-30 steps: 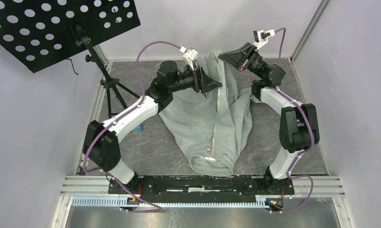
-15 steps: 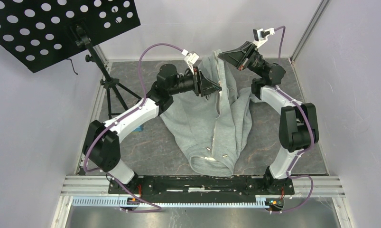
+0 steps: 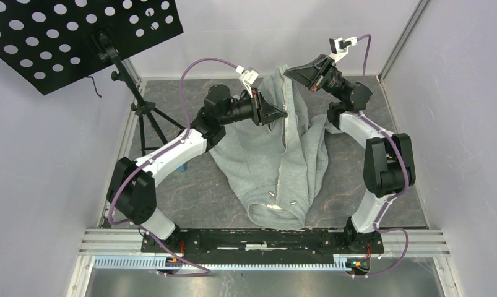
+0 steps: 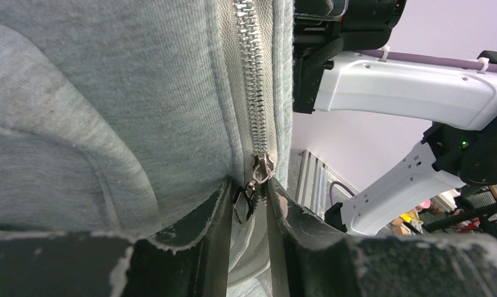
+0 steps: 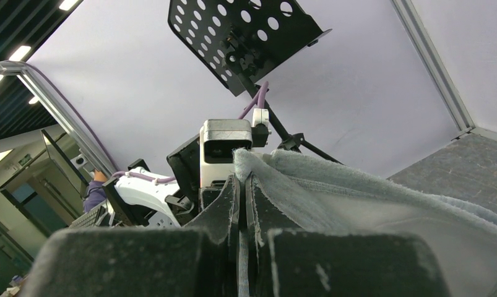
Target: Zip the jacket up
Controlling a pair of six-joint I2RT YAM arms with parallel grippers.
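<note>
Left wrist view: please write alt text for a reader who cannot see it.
Seen close up, the left hand is closing on the zipper pull of a grey jacket. A line of metal zipper teeth runs up from it, and the white right arm shows behind at the right.

A black panel full of round holes (image 3: pixel 78 37) stood at the far left, tilted on a black tripod (image 3: pixel 148 120) whose legs rested on the dark, stone-patterned worktop (image 3: pixel 196 185). A small blue thing (image 3: pixel 181 166) lay on the worktop near the tripod. Pale walls (image 3: pixel 468 124) closed in the sides, and a metal rail (image 3: pixel 109 238) ran along the near edge.
</note>
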